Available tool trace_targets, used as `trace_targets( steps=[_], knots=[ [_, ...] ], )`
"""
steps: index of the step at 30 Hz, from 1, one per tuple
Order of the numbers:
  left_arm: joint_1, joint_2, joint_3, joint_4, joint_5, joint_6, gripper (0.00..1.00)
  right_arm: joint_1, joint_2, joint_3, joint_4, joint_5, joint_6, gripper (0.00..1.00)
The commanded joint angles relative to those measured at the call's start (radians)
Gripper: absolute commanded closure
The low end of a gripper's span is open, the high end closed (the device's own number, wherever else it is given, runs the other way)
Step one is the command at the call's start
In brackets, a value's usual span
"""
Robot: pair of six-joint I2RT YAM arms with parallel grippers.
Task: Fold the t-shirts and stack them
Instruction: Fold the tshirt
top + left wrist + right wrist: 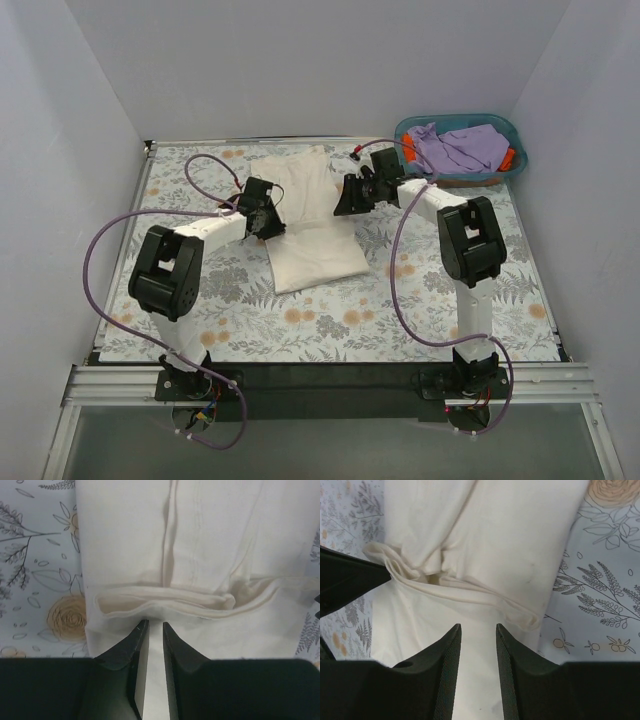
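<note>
Cream soft shirt (305, 215), folded to a rumpled oblong, lies centred on flowered cloth (330, 320), white walls (300, 60) around. Right claw (478, 626) spread over it; left claw (155, 624) nearly together at a fold, grip unclear.

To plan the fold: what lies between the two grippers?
The cream t-shirt lies between left gripper and right gripper; the top view shows it.
</note>
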Motion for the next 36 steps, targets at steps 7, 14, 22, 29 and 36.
trace_targets(
  steps=[7,14,22,29,36],
  knots=[
    [0.12,0.148,0.057,0.083,0.137,0.002,0.83,-0.073,0.135,0.064,0.04,-0.102,0.024,0.64],
    [0.125,-0.007,0.019,0.033,0.197,0.036,0.67,-0.085,0.004,-0.006,0.042,-0.168,0.027,0.64],
    [0.041,-0.259,-0.173,-0.012,0.345,-0.02,0.5,-0.058,-0.179,-0.209,0.06,-0.296,0.043,0.63],
    [-0.039,-0.24,-0.328,-0.014,0.365,-0.078,0.63,-0.044,-0.161,-0.321,0.105,-0.296,0.053,0.63],
    [-0.039,-0.254,-0.465,-0.041,0.286,-0.115,0.85,-0.072,-0.107,-0.399,0.158,-0.219,0.069,0.65]
  ],
)
